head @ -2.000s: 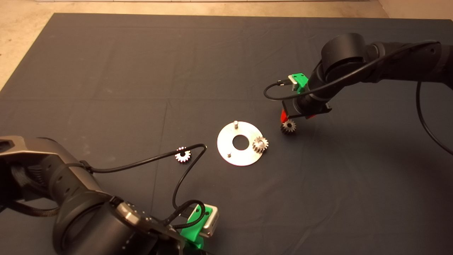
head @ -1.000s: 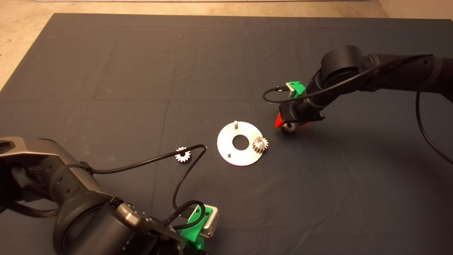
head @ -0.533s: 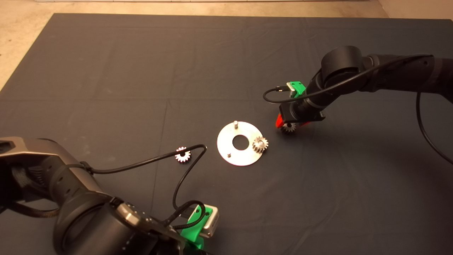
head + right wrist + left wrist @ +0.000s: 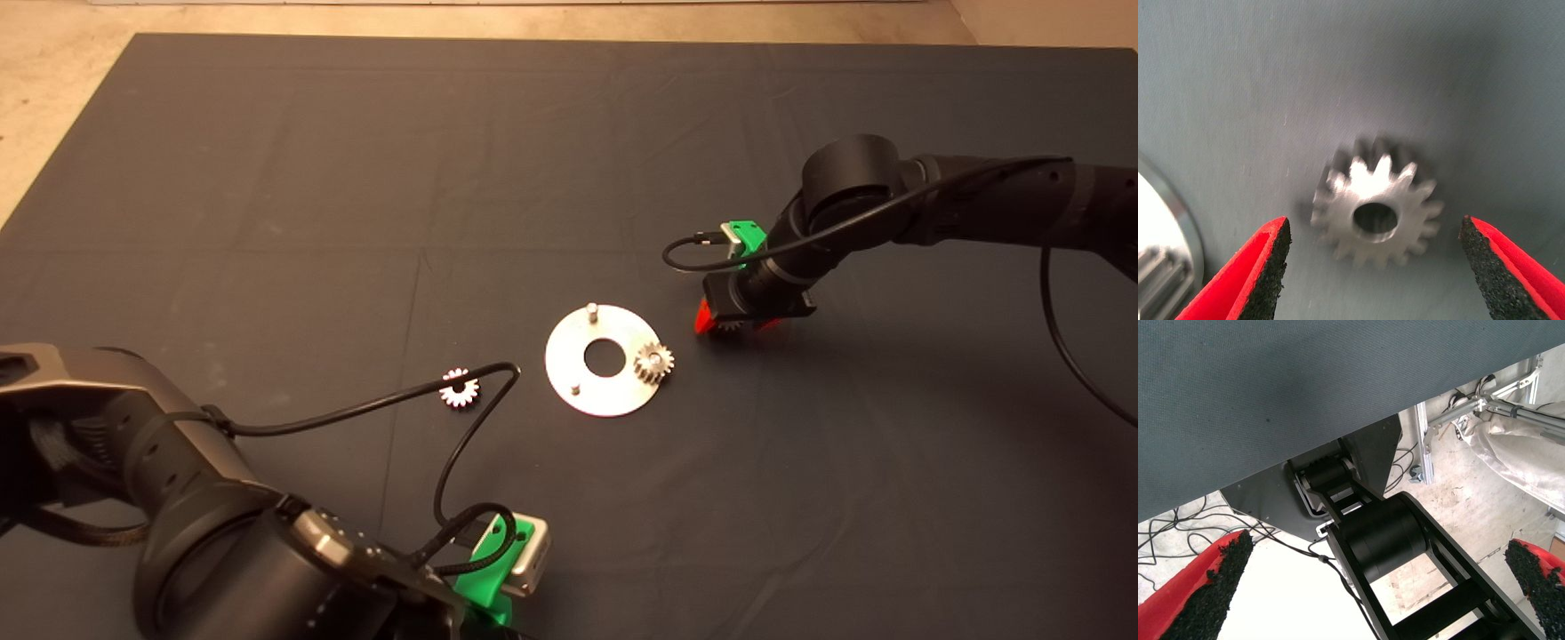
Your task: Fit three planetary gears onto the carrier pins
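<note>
The shiny carrier disc [image 4: 578, 356] lies mid-mat with two bare carrier pins [image 4: 591, 310] [image 4: 576, 388]. One planetary gear [image 4: 654, 363] sits on the disc's right side. A second gear [image 4: 460, 388] lies loose on the mat to the left. The third gear [image 4: 1375, 203] lies flat on the mat just right of the disc, and only its teeth [image 4: 727, 328] peek out in the head view. My right gripper [image 4: 733, 324] [image 4: 1373, 223] is low over it, open, one pad [image 4: 1265, 273] on each side and not touching. My left gripper [image 4: 1378, 543] is open and parked at the lower edge.
The left arm's black cable [image 4: 462, 427] loops over the mat beside the loose gear. The disc's rim [image 4: 1168, 213] and its mounted gear [image 4: 1158, 283] show at the edge of the right wrist view. Tan floor [image 4: 53, 107] borders the mat at the far left.
My right gripper has come down over the gear right of the disc, so the gear is mostly covered in the head view. The left arm, disc and other gears have not moved.
</note>
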Available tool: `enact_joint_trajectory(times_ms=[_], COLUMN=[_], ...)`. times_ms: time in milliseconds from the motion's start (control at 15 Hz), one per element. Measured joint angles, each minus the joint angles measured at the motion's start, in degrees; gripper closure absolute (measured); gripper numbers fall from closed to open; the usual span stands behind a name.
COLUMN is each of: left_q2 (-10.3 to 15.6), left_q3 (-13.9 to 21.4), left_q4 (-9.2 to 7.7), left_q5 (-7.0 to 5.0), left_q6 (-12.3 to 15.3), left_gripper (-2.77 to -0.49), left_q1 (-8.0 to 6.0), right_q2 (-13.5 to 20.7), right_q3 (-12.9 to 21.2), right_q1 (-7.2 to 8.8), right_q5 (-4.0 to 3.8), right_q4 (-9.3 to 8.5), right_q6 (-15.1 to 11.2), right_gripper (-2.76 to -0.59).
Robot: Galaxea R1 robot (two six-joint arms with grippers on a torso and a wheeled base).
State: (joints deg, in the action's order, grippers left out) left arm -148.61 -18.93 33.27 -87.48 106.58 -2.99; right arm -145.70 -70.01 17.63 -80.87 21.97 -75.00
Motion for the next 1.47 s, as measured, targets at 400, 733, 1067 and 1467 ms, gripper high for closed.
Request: enact_joint_trajectory(times_ms=[400, 733, 1067, 1467], left_q2=[0.0, 0.0, 0.0, 0.0], left_q3=[0.0, 0.0, 0.0, 0.0], left_q4=[0.02, 0.02, 0.05, 0.05], left_q5=[0.00, 0.00, 0.00, 0.00], left_q6=[0.0, 0.0, 0.0, 0.0], left_gripper=[-2.76, -2.76, -2.76, -2.76], left_q1=[0.02, 0.43, 0.79, 0.80], right_q2=[0.0, 0.0, 0.0, 0.0], right_q3=[-1.4, -1.5, -1.5, -1.5], right_q1=[0.00, 0.00, 0.00, 0.00], right_q5=[0.02, 0.34, 1.08, 1.19], right_q4=[0.00, 0.02, 0.05, 0.05], right_q6=[0.9, 1.1, 1.1, 1.1], right_gripper=[-1.72, -1.51, -1.23, -1.15])
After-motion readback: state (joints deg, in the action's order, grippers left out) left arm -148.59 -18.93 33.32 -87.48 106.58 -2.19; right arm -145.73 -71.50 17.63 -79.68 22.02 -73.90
